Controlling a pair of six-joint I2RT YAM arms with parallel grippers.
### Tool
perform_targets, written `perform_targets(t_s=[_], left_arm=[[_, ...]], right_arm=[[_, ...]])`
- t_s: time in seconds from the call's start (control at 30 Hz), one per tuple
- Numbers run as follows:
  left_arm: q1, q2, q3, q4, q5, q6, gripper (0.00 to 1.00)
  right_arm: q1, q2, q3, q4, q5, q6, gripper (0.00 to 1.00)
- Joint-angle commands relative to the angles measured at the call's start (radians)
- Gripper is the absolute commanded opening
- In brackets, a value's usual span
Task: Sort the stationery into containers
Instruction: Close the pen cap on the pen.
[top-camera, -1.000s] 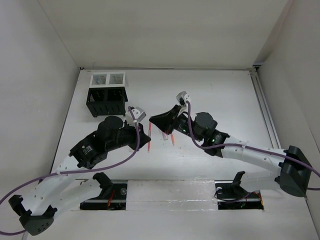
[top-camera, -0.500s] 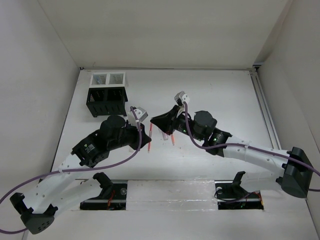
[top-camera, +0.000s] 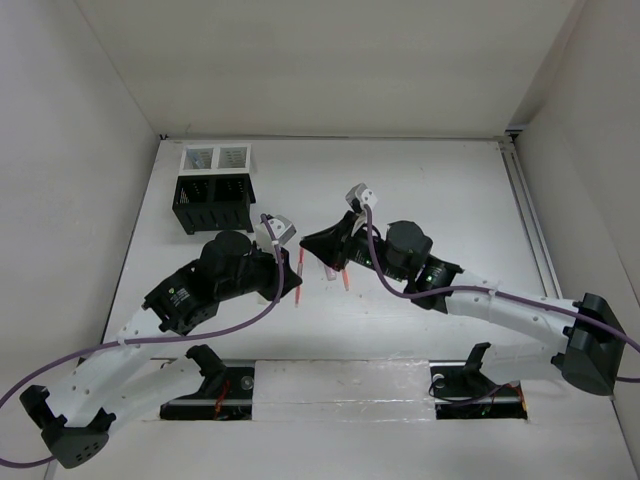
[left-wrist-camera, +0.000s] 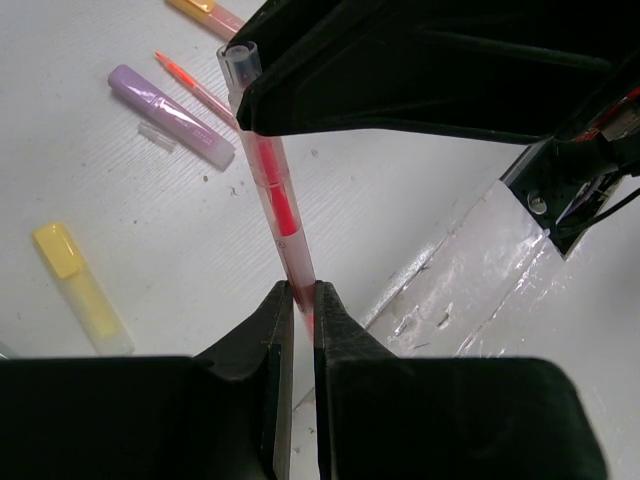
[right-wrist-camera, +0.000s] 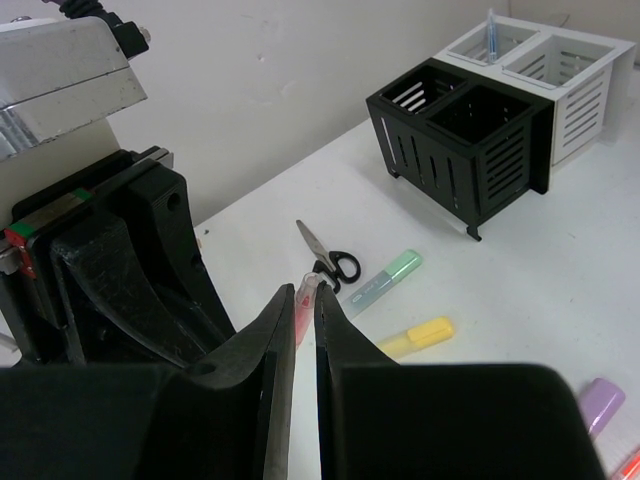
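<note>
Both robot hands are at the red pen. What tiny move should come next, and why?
Probably the right hand should let go. Both hands seem shut on the same red pen, and the left hand is nearer the black organiser, so it could carry the pen there alone.

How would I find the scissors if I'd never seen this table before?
Find the black mesh box standing on the white table. In front of it lie the scissors, right beside a green marker and a yellow marker. Only the scissors have black finger loops and pointed metal blades; the markers are plain sticks.
</note>
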Motion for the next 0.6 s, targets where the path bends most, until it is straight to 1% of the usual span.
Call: perform_targets(t_s=[0.0,0.17,0.27,0.3,0.33,0.37,0.43,0.57], left_arm=[[0.005,-0.040,0.077,0.248,-0.010,0.022,0.00],[0.005,-0.040,0.077,0.248,-0.010,0.022,0.00],[0.005,-0.040,0.077,0.248,-0.010,0.022,0.00],[0.005,-0.040,0.077,0.248,-0.010,0.022,0.00],[0.005,-0.040,0.077,0.248,-0.010,0.022,0.00],[0.005,-0.040,0.077,0.248,-0.010,0.022,0.00],[0.005,-0.040,0.077,0.248,-0.010,0.022,0.00],[0.005,-0.051,0.077,0.248,-0.019,0.022,0.00]], right_arm=[[0.010,0.044,-0.029,-0.239,-0.089,-0.052,0.00],[0.010,0.064,-0.020,-0.239,-0.099,-0.052,0.01],[0.010,0.054,-0.020,-0.239,-0.109,-0.052,0.08],[0.010,0.044,-0.020,-0.239,-0.119,-0.052,0.14],[0.010,0.034,-0.011,-0.239,-0.119,-0.052,0.17],[0.010,0.034,-0.011,-0.239,-0.119,-0.052,0.17],[0.010,0.025,-0.011,-0.239,-0.119,-0.052,0.21],[0.010,0.007,-0.011,-0.239,-0.119,-0.052,0.21]])
